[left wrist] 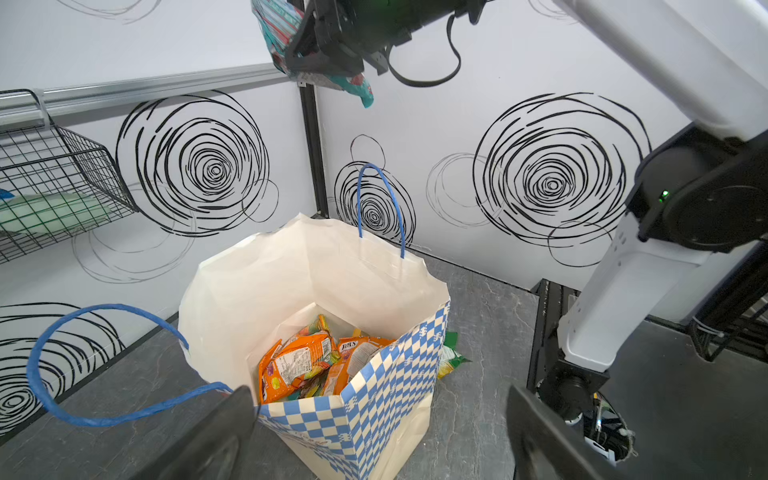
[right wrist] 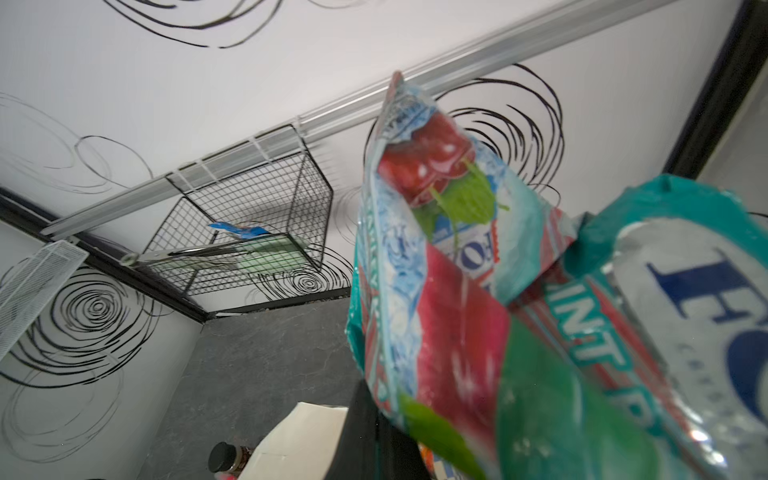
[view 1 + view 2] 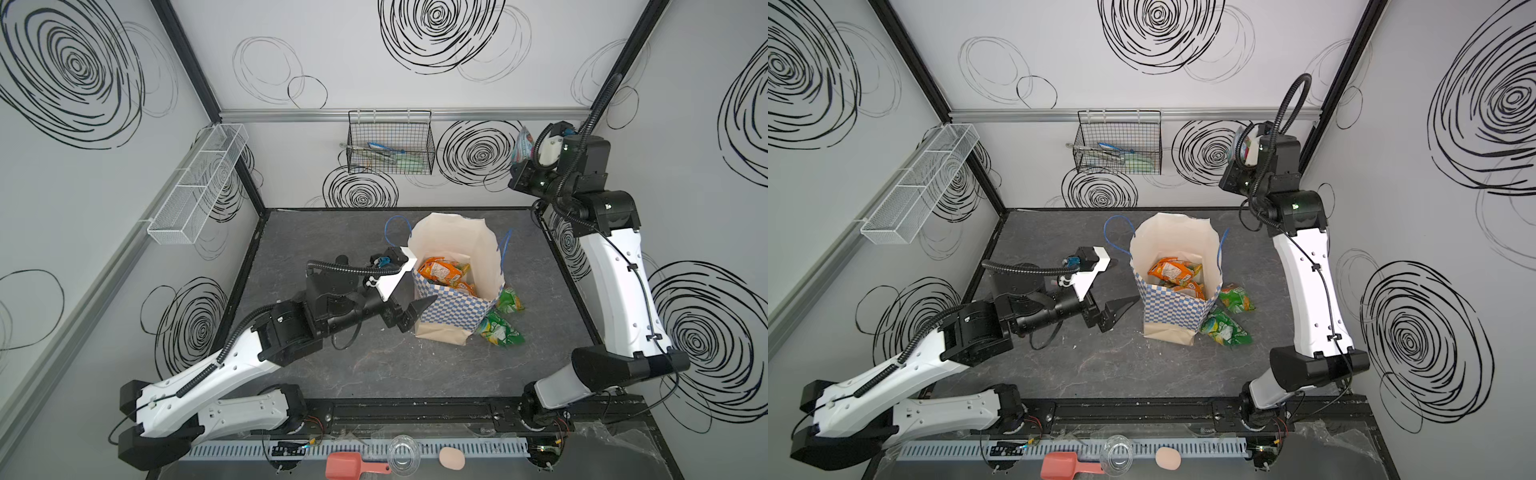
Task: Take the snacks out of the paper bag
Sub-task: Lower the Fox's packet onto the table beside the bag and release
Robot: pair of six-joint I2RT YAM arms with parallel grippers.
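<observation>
Crinkled teal foil fills the right wrist view: a teal-and-red FOX'S packet (image 2: 519, 316) is pinched in the closed right gripper (image 1: 309, 66). It is held high near the back right corner, well above the paper bag (image 3: 451, 309). Below, the bag is stood upright and open on the dark table (image 3: 332, 374), and orange packets (image 3: 440, 270) are seen piled inside it. Two green packets (image 3: 498, 330) are laid on the table just beside the bag's right side. The left gripper (image 3: 1116, 281) is spread wide and empty, and it hovers near the bag's left corner, close to one blue cord handle (image 1: 104, 308).

The step in hand is judged to be carrying the held packet to the bag. It is best done if the pinch is kept firm on the slippery foil and the packet is swung clear of rim and cord. It should then be lowered to the bag's open mouth before release. The bag looks light, so it should be steadied by the left jaws if brushed.
</observation>
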